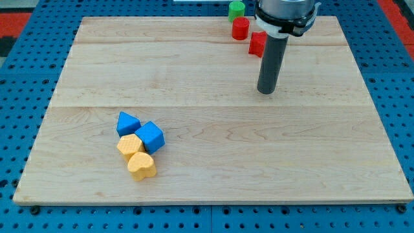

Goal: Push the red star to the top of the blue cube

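Seven blocks on the wooden table, none touched by my tip, which carries no claw, so nothing is grasped. Red, two: a red cylinder at the view's top, and the red star, partly hidden behind the rod, just up and left of my tip; green, one: a green block at the top edge. Blue, two: a blue triangular block and the blue cube, touching, well apart from the star at lower left; yellow, two: a yellow hexagonal block and a yellow heart, clustered just below them.
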{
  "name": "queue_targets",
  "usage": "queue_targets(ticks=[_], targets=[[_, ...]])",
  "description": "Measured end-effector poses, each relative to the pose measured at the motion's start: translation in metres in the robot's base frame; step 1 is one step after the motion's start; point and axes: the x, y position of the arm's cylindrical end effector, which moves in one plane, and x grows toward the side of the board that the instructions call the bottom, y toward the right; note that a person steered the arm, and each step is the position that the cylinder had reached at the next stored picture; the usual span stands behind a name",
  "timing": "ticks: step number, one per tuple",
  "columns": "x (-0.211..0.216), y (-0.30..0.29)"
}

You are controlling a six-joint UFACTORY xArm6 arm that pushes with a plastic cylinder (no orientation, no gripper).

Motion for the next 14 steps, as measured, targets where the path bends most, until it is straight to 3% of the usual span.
queue_targets(ticks=[3,4,6,7,8,9,10,12,14], targets=[[-0.002,-0.001],[-0.055,0.015],[-0.080,0.023],[-0.084,0.059],[-0.121,0.049],[-0.116,0.014],[-0.105,-0.090],[-0.071,-0.058],[-0.075,-0.058]])
